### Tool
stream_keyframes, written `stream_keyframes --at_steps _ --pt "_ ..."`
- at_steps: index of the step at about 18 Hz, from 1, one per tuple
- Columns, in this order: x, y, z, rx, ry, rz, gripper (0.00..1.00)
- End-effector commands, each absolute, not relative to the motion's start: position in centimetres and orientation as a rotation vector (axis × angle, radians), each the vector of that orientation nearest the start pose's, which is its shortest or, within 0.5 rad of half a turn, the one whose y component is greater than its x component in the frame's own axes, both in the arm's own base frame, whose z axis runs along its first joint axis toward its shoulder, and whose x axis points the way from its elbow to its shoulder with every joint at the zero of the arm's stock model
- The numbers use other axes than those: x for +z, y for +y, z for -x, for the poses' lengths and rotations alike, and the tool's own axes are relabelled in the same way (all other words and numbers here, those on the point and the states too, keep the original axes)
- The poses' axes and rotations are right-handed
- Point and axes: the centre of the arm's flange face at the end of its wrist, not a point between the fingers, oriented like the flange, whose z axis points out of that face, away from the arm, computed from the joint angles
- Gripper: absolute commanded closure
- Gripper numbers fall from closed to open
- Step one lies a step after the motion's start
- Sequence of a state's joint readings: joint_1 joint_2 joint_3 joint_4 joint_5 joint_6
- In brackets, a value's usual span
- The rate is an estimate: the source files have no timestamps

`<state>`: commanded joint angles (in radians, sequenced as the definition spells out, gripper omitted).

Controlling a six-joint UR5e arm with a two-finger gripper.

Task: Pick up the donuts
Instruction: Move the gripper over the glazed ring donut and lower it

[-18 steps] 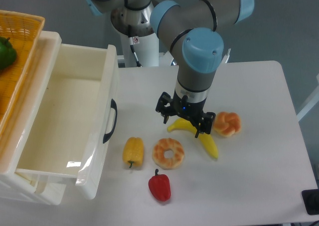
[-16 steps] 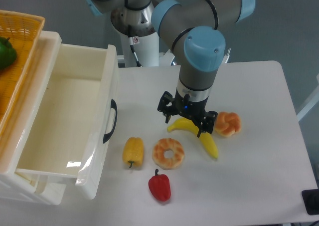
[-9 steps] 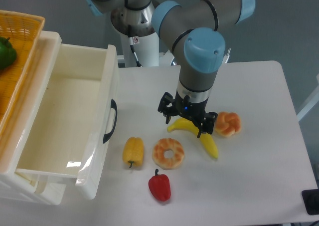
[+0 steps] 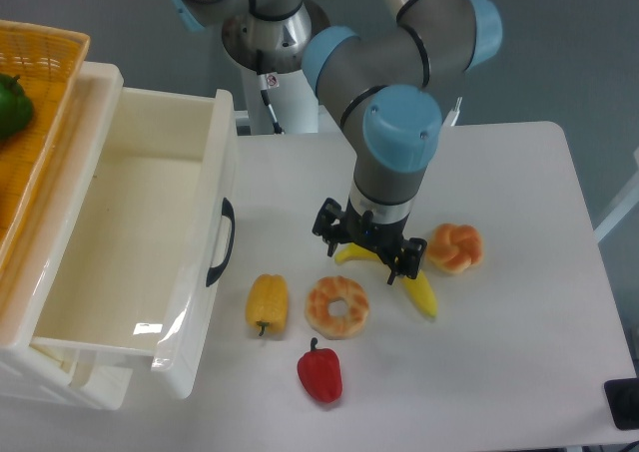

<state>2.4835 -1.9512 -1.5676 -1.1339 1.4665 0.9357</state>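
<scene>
The donut [image 4: 337,306] is a tan-orange ring with pale glaze and a clear centre hole. It lies flat on the white table [image 4: 499,173], between a yellow pepper and a banana. My gripper [image 4: 365,251] is open and empty. It hangs high above the table, behind the donut, over the banana, with one finger at the left and one at the right. It does not touch the donut.
A yellow pepper [image 4: 267,303] lies left of the donut and a red pepper [image 4: 319,373] in front of it. A banana [image 4: 409,280] lies under the gripper, with an orange bun [image 4: 454,247] to its right. A white open drawer [image 4: 130,232] stands at the left under a wicker basket [image 4: 40,103].
The gripper has moved down and slightly left, closer to the donut. Its jaws stay open. The objects have not moved.
</scene>
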Motion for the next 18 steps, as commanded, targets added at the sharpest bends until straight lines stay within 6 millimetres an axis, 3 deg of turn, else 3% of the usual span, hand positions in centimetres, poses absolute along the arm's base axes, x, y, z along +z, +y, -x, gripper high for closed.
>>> stream_keyframes --at_steps 6,18 --pt "29.6 50.4 41.0 -0.052 0.056 3.037 0.00" --pt "23.8 52.2 43.6 -0.021 0.057 3.101 0.00"
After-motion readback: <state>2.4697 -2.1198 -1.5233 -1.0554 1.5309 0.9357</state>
